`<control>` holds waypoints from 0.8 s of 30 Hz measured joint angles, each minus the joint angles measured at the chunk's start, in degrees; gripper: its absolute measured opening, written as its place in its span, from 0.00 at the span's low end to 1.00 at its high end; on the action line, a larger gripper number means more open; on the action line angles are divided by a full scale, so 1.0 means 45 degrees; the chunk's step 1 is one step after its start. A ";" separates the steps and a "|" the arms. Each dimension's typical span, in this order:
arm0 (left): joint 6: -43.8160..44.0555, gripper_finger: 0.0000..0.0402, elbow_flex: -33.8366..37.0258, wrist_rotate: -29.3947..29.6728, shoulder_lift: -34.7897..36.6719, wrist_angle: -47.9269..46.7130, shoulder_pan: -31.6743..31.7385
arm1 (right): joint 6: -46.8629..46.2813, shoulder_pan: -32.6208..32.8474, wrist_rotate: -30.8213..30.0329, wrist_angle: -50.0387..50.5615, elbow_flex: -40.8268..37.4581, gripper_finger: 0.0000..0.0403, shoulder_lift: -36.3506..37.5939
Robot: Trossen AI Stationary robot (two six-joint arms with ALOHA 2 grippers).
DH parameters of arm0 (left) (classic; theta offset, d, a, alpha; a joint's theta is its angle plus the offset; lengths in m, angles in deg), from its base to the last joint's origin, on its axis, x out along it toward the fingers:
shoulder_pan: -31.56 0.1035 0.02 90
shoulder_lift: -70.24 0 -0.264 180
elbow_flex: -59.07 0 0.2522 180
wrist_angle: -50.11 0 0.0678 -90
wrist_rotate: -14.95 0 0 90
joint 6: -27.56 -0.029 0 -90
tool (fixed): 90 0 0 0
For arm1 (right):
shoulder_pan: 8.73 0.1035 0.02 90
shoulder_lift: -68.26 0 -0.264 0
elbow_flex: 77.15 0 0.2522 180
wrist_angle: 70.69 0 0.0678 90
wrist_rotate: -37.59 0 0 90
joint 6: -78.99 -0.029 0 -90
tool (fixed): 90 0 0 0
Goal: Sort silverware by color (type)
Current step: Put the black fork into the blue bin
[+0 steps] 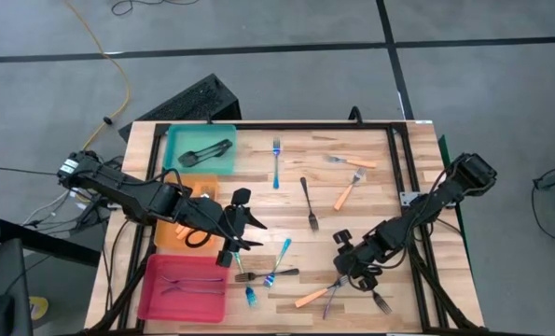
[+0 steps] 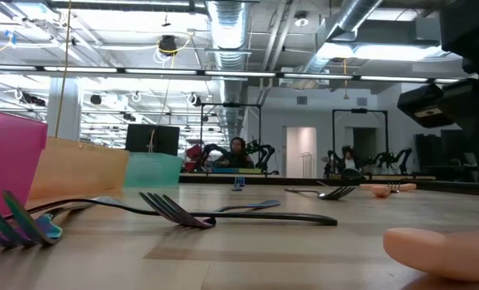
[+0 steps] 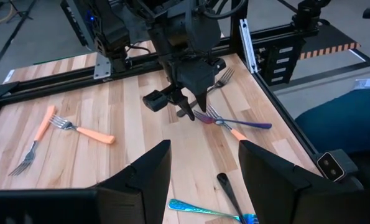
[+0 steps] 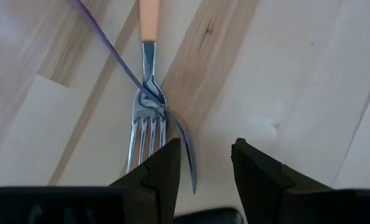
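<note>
In the high view we see the wooden tabletop (image 1: pixel 370 187) with three flat trays down its left side: a teal tray (image 1: pixel 223 163) at upper left holding dark forks (image 1: pixel 205 150), an orange tray (image 1: pixel 168 235) in the middle largely covered by the left arm, and a pink tray (image 1: pixel 156 297) at lower left with a few slim utensils lying in it.

The left end effector (image 1: pixel 241 245) hangs just right of the orange tray, its fingers spread apart and grasping nothing. Just below and right of it lies a cluster of forks: a blue-handled fork (image 1: pixel 283 254), a dark fork (image 1: pixel 268 273) and a second blue fork (image 1: pixel 250 296).

The right end effector (image 1: pixel 356 272) sits at the lower centre-right of the frame, over an orange-handled fork (image 1: pixel 312 296) crossed by a thin purple-handled fork (image 4: pixel 119 59). In the right wrist view its fingers (image 4: pixel 161 171) stand parted with the tines of that orange-handled fork (image 4: pixel 146 134) just ahead of them; they hold nothing.

Farther up the tabletop we see a lone blue-handled fork (image 1: pixel 276 163) near the top centre, a dark fork (image 1: pixel 308 203) in the middle, and two orange-handled forks (image 1: pixel 351 181) at upper right.
</note>
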 joint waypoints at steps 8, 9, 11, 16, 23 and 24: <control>0.0000 0.43 0.0000 0.0000 0.0005 0.0005 0.0000 | 0.0200 0.0000 0.0681 0.0300 0.0325 0.41 -0.1706; 0.0000 0.43 0.0000 0.0009 0.0005 0.0010 0.0000 | 0.0223 0.0000 0.0632 0.0402 0.0435 0.41 -0.1858; 0.0000 0.43 0.0000 0.0018 0.0005 0.0008 0.0000 | 0.0273 -0.0024 0.0601 0.0589 0.0543 0.40 -0.2020; 0.0005 0.43 0.0000 0.0034 0.0005 0.0000 0.0005 | 0.0367 -0.0279 0.0581 0.0983 0.0548 0.30 -0.1953; -0.0110 0.43 0.0000 0.0245 0.0005 -0.0005 0.0015 | 0.0426 -0.0814 0.0820 0.1154 0.0533 0.05 -0.1952; -0.0174 0.43 0.0000 0.0291 0.0005 -0.0005 0.0015 | 0.0452 -0.0893 0.0840 0.1161 0.0533 0.04 -0.1952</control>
